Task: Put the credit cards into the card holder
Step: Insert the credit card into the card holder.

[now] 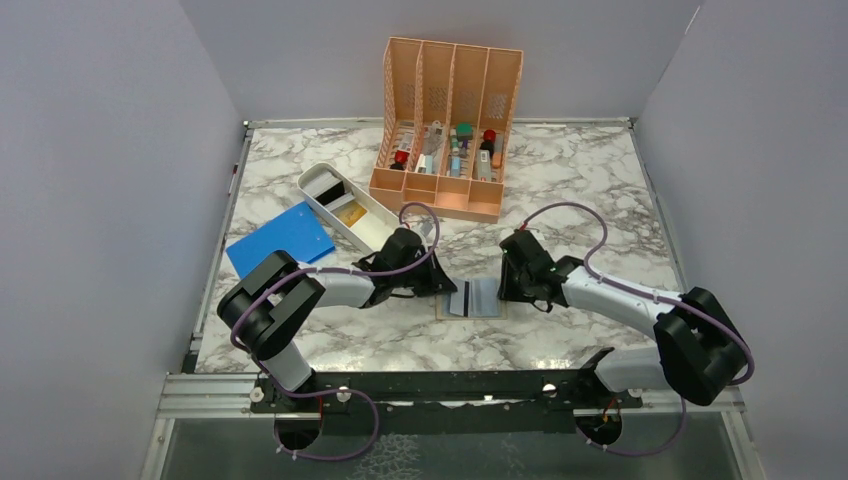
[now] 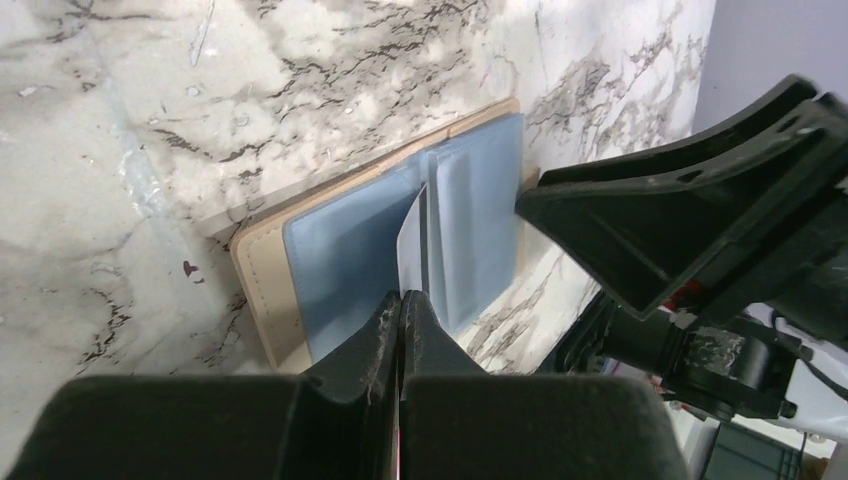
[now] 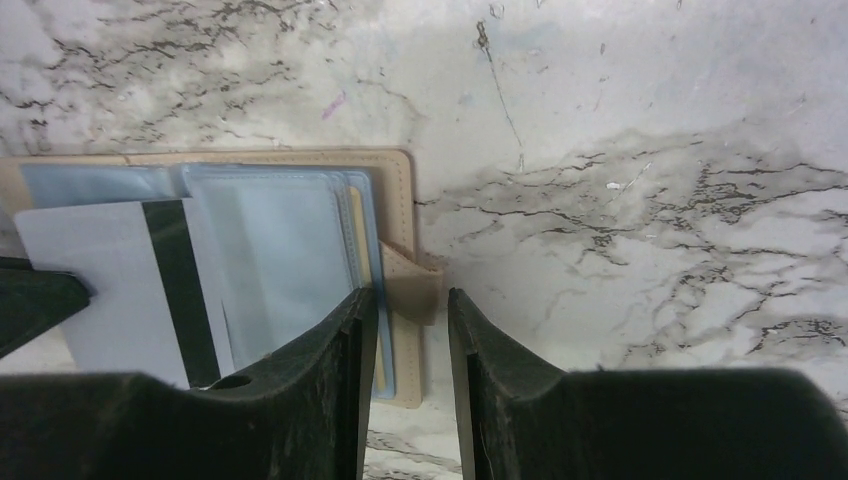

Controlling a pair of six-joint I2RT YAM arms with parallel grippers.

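The tan card holder (image 1: 488,300) lies open on the marble between both arms, its clear sleeves up (image 3: 290,250). My left gripper (image 1: 443,283) is shut on a white credit card (image 3: 110,270) with a black stripe. The card lies over the holder's left half; in the left wrist view it shows edge-on (image 2: 412,240) ahead of the closed fingertips (image 2: 403,300). My right gripper (image 3: 412,310) stands open at the holder's right edge, the tan snap tab (image 3: 415,285) just ahead of the gap. A gold card's edge (image 3: 357,230) shows inside a sleeve.
A white oblong tray (image 1: 318,190) holding a gold card (image 1: 350,212) sits behind the left arm, with a large blue sheet (image 1: 280,240) beside it. An orange slotted rack (image 1: 445,130) with small items stands at the back. Grey walls close in both sides.
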